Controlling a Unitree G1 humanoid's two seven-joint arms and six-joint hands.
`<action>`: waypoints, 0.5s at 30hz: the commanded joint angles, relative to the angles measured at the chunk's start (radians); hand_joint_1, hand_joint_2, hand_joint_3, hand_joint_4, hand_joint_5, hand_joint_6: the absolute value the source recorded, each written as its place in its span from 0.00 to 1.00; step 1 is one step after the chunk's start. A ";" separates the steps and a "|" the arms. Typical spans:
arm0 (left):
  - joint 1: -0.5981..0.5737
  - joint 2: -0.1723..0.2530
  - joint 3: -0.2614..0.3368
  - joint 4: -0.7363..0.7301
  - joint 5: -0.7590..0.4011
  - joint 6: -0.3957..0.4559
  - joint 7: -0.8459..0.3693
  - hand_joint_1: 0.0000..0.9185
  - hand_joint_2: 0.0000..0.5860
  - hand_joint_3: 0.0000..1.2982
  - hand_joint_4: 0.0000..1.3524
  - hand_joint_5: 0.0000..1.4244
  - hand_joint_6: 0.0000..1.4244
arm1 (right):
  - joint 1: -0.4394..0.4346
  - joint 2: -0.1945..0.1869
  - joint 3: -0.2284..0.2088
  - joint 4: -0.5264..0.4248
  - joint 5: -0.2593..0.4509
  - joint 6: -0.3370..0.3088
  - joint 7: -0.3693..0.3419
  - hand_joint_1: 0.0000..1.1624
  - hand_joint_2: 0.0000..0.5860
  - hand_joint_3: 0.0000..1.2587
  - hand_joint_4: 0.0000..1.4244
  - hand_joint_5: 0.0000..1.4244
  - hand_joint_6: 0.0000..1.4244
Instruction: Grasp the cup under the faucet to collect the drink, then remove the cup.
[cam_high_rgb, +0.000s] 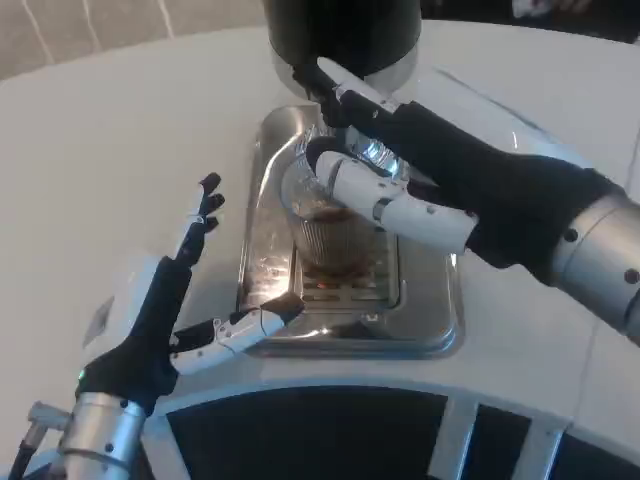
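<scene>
Your right hand (420, 170) wraps the clear ribbed plastic cup (325, 225), which stands on the slotted grate of the shiny steel drip tray (430, 330), under the black cylindrical dispenser (340, 35). The cup seems to hold some brownish drink, though glare makes it hard to judge. Your left hand (165, 310) holds nothing, fingers spread wide, one fingertip above the tray's front-left edge.

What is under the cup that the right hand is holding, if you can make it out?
The cup, gripped by the right hand, stands on a slotted grate set in the steel drip tray. The cup's base covers the slots right beneath it, and whatever lies below the grate is hidden.
</scene>
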 joint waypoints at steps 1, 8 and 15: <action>-0.051 -0.022 -0.012 0.072 0.008 0.006 0.031 0.39 0.09 0.02 0.00 0.06 0.11 | 0.022 0.010 0.027 -0.033 0.036 -0.016 0.038 0.00 0.94 0.00 0.00 0.00 0.01; -0.123 -0.039 -0.027 0.155 0.015 0.014 0.040 0.40 0.10 0.02 0.00 0.06 0.11 | 0.027 0.016 0.024 -0.033 0.034 -0.013 0.035 0.00 0.94 0.00 0.00 0.00 0.01; -0.180 -0.040 -0.055 0.209 0.012 0.000 0.029 0.40 0.10 0.03 0.00 0.06 0.11 | 0.038 0.011 0.018 -0.039 0.032 -0.011 0.035 0.00 0.94 0.00 0.00 0.00 0.01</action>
